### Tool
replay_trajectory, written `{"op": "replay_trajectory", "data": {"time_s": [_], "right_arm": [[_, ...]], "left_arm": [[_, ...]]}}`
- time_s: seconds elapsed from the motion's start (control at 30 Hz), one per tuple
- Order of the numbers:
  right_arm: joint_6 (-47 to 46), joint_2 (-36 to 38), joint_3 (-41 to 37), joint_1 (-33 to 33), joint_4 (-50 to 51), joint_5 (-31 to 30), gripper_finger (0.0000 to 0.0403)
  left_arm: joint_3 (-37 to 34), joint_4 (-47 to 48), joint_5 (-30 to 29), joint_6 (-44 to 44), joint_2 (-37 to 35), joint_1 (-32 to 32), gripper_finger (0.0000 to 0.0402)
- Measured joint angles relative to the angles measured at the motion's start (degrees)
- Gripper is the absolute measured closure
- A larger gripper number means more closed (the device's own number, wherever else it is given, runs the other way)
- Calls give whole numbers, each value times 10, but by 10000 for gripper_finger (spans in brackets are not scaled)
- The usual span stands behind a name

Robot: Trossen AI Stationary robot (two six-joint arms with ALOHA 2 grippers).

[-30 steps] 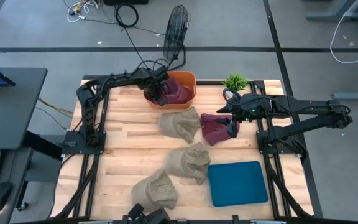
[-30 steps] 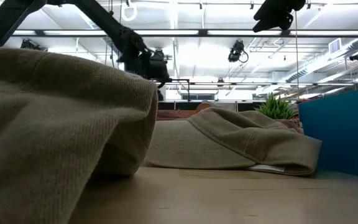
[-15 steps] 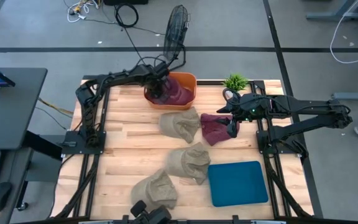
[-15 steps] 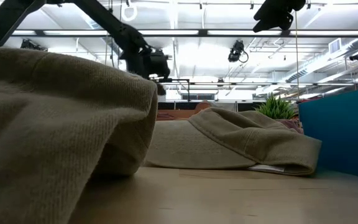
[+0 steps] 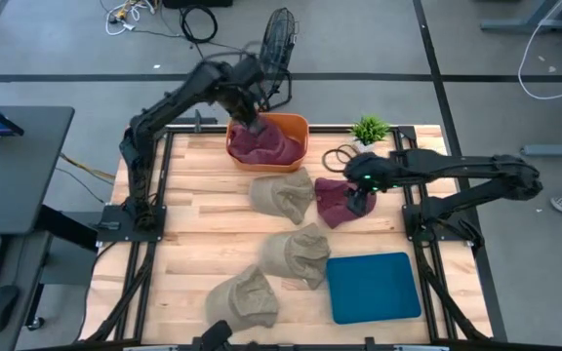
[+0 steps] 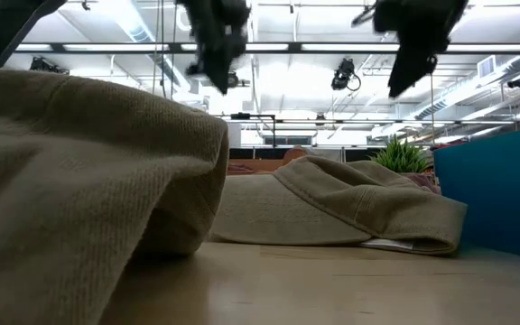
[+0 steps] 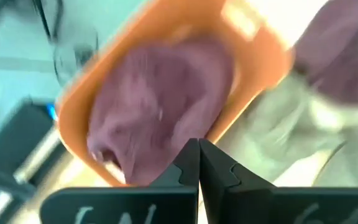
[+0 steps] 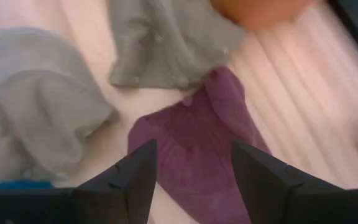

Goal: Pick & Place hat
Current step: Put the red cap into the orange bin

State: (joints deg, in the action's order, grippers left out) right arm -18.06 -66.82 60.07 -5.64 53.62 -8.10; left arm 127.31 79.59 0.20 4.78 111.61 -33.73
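A maroon fabric hat (image 5: 334, 202) lies on the wooden slatted surface (image 5: 193, 224), just right of a tan cloth hat (image 5: 281, 194). The right hand (image 5: 357, 195) hovers over it, fingers spread. Another maroon hat (image 5: 261, 143) fills the orange plastic bin (image 5: 300, 125); the left hand (image 5: 246, 115), fingers pressed together and empty, hangs above that bin.

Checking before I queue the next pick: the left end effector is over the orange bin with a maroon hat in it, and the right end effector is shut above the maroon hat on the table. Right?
Not quite: the right end effector is open, not shut, as the right wrist view shows, above the maroon hat on the table. The left end effector is over the orange bin, which holds a maroon hat.
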Motion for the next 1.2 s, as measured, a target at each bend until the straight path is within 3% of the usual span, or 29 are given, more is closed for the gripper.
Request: {"op": "replay_trajectory", "data": {"time_s": [0.1,0.2,0.3,0.6,0.9,1.03,1.2], "right_arm": [[-48,-48,0,-24,3,-8,193],[-76,-84,0,-47,30,-27,193],[-91,-113,0,-71,53,-25,193],[-68,-207,0,-110,39,-30,193],[-49,-274,0,-139,14,-35,199],[-43,-292,0,-147,12,-17,241],[-35,-291,0,-148,13,-3,350]], "left_arm": [[79,8,0,-2,-1,13,397],[35,-33,3,-20,-52,21,379],[0,-14,-5,-11,-89,28,346],[-51,-15,-67,6,-134,51,243],[-51,-17,-79,5,-135,50,224],[-51,-17,-79,5,-135,50,231],[-51,-17,-85,4,-137,51,252]]}}
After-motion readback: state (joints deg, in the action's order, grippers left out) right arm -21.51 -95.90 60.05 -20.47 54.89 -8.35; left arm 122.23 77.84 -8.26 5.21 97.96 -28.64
